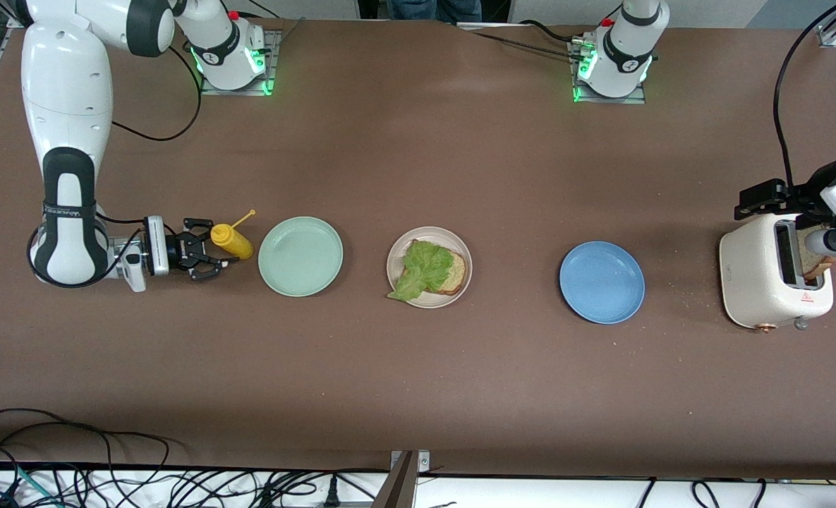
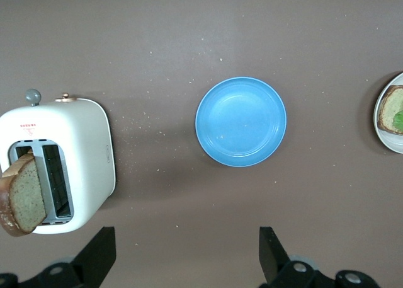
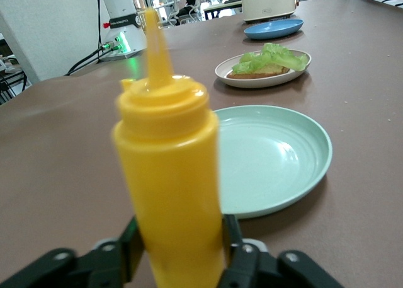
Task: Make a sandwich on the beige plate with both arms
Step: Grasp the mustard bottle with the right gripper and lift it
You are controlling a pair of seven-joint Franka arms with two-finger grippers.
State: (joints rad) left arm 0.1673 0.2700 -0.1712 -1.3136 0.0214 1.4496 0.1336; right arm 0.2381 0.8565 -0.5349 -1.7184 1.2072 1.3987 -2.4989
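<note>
Closing on the mustard bottle (image 1: 232,240) with the right gripper (image 1: 214,248), fingers (image 3: 236,258) coming in from both sides low on the yellow body. Standing upright on the table (image 1: 418,395) just ahead of the wrist, nozzle pointing up and blurring slightly in the right wrist view. Lying straight ahead of those fingertips, toward the left arm's end of the table: first the mint green plate (image 1: 300,282), near the bottle, then the beige plate (image 1: 396,255), well apart from it. Carrying on that beige plate a single bread slice (image 1: 453,271) with a lettuce leaf (image 1: 421,267) draped over it, no top slice yet.

Hovering with the left gripper (image 2: 187,237) over the toaster (image 2: 82,143), fingers spread wide and holding nothing. Sticking up from the slot under it, a toasted slice (image 2: 24,196); lying off to one side, the blue plate (image 2: 241,121).

Judging the step in hand as securing the bottle for mustard on the lettuce. Calling for a squeeze firm enough to lift yet gentle enough not to spurt sauce early. Aiming to keep the bottle vertical while rising, since a low grip on a tall body is inviting a tip. Keeping well above the mint green plate's rim during the carry, and tilting only once over the lettuce.
</note>
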